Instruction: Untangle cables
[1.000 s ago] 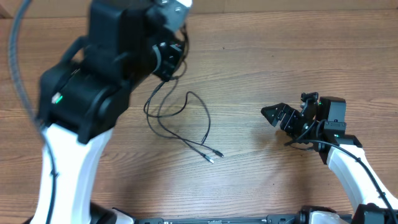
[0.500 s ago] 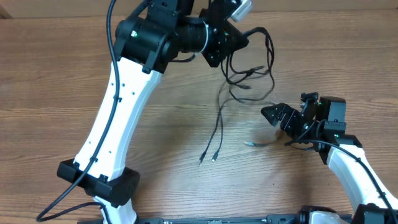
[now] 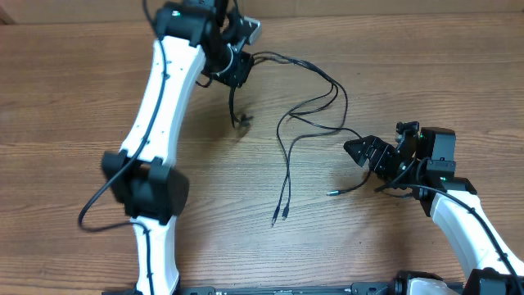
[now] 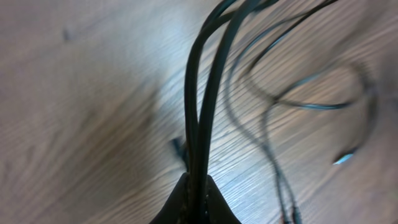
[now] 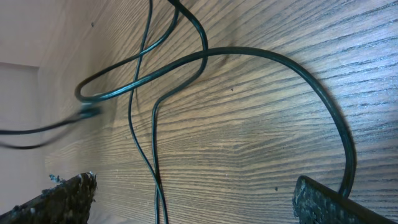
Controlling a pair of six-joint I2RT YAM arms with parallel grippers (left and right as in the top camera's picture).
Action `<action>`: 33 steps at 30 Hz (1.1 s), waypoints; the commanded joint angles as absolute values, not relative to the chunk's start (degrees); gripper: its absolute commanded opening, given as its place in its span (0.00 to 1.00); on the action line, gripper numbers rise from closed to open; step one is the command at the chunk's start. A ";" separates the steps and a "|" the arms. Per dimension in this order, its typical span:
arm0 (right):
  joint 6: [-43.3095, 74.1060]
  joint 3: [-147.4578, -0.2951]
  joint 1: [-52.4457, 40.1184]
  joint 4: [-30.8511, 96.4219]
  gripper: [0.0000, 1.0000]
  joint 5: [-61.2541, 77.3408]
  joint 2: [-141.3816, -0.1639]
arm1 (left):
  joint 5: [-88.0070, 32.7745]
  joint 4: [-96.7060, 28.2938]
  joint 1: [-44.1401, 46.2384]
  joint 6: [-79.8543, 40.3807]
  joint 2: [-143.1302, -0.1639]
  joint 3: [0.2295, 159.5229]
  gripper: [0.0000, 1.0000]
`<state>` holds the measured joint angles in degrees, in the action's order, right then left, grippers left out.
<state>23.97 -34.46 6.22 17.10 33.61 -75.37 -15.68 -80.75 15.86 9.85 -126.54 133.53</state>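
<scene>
Cables [image 3: 313,105] pinched in closed left tool [image 3: 232,69], right tool [image 3: 366,156] spread wide

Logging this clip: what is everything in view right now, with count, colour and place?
cables: at least two, exact count unclear, thin black, trailing from top centre across the middle of the table; one plug end lies near the right jaws
table: one, brown wood, under everything
arms: two, white and black; left arm reaching to top centre, right arm at lower right
left jaws: shut on the cables
right jaws: open, holding nothing
</scene>
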 commanded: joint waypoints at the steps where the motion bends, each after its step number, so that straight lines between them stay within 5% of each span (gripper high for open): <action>1: 24.01 -35.22 6.13 16.64 1.00 33.06 -74.67 | -9.91 -82.15 15.66 5.54 -134.78 133.93 0.04; 7: 24.01 -35.22 6.13 16.60 1.00 33.06 -74.70 | -8.36 -85.30 15.66 2.94 -143.22 133.93 0.58; 8: 24.01 -35.22 6.13 16.60 1.00 33.06 -74.67 | -8.36 -85.54 15.66 2.94 -143.65 133.93 0.71; 9: 24.01 -35.22 6.13 16.60 1.00 33.06 -74.67 | -8.36 -85.69 15.66 2.92 -143.76 133.91 1.00; 33: 24.01 -35.22 6.13 16.43 1.00 33.08 -74.67 | -4.05 -80.90 15.77 1.28 -122.19 134.04 0.99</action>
<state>23.99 -34.46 6.22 16.73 33.58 -75.37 -3.40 -81.03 15.86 1.61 -122.26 133.56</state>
